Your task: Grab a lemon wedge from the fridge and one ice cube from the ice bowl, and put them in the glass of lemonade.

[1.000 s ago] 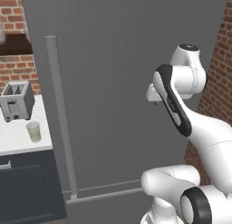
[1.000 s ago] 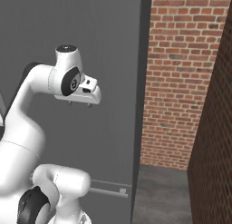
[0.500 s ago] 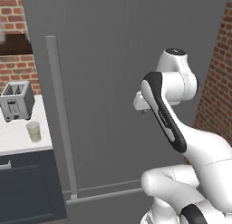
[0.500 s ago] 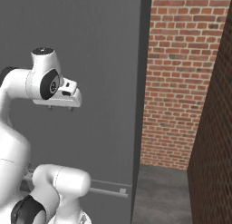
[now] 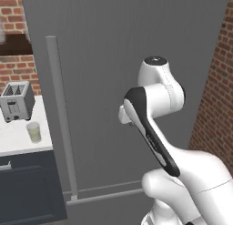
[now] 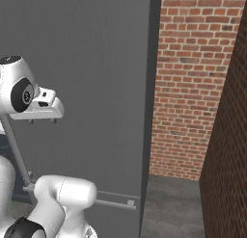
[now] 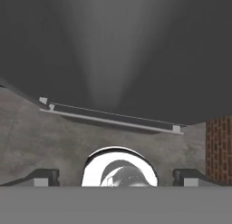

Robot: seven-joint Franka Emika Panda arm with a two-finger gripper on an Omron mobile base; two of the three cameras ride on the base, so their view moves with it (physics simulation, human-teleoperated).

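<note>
We judge the step in hand to be opening the fridge [image 5: 118, 60], whose dark door is shut, so the lemon wedge must lie behind it, out of sight. The long pale handle [image 5: 61, 124] runs down the door's left side in the left base view, and our claw [image 7: 116, 177] hangs in front of the door's middle, well apart from that bar. In the hand view the two finger tips [image 7: 43, 177] stand far apart at the bottom corners, so we read the claw as wide and holding nothing. To do this well we would swing the hand leftward, turn it so the fingers straddle the bar, and close around it at mid height before pulling outward.

For room: the brick wall [image 6: 193, 78] hems in the fridge's right edge, so the free space is on the handle side. There the tabletop [image 5: 18, 137] carries the glass of lemonade [image 5: 33, 132] beside a toaster [image 5: 17, 101], both near the handle, and the arm's elbow should keep off them
</note>
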